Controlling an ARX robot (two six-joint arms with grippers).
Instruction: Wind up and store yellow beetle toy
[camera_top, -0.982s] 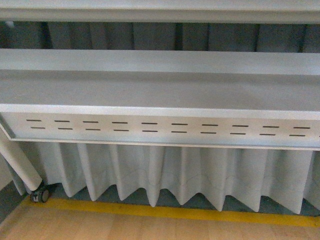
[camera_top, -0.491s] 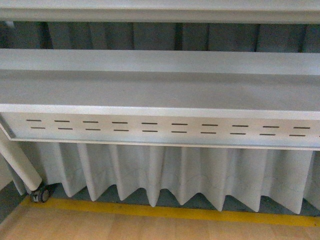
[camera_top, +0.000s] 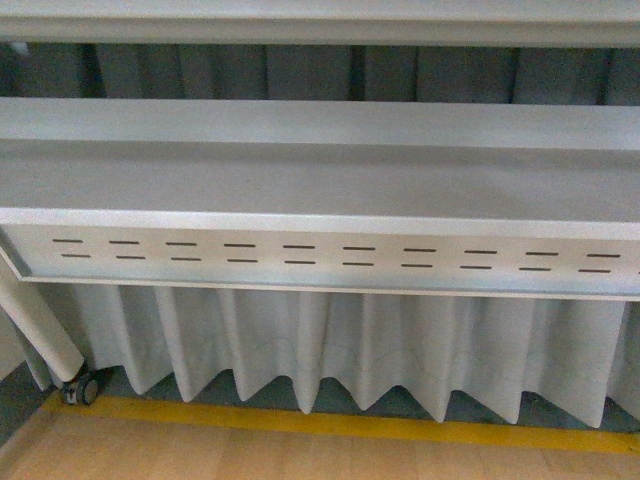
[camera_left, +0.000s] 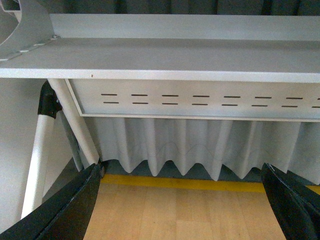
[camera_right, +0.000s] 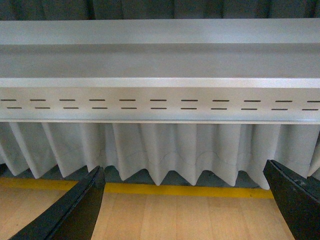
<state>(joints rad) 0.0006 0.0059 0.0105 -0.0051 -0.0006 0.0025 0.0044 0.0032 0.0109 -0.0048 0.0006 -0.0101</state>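
**Front view.** A grey table (camera_top: 320, 185) spans the full width, with a slotted panel (camera_top: 320, 255) along its front edge. A white pleated curtain (camera_top: 330, 350) hangs below the panel, down to a yellow floor stripe (camera_top: 330, 422) and a wooden floor (camera_top: 300, 455). At the lower left a slanted white leg (camera_top: 40, 330) ends in a caster (camera_top: 80, 388). Nothing has shifted against the pictures taken a second and half a second ago. Neither arm shows here.

**Left wrist view.** The left gripper (camera_left: 180, 200) has its jaws spread wide. Its black fingers (camera_left: 70, 205) sit at the two lower corners, with only floor and curtain between them. It holds nothing.

**Right wrist view.** The right gripper (camera_right: 184, 200) is likewise spread wide and holds nothing. Its black fingers (camera_right: 75, 210) frame the stripe and the floor.

**Yellow toy car.** It shows in none of the three views, so its position cannot be told.
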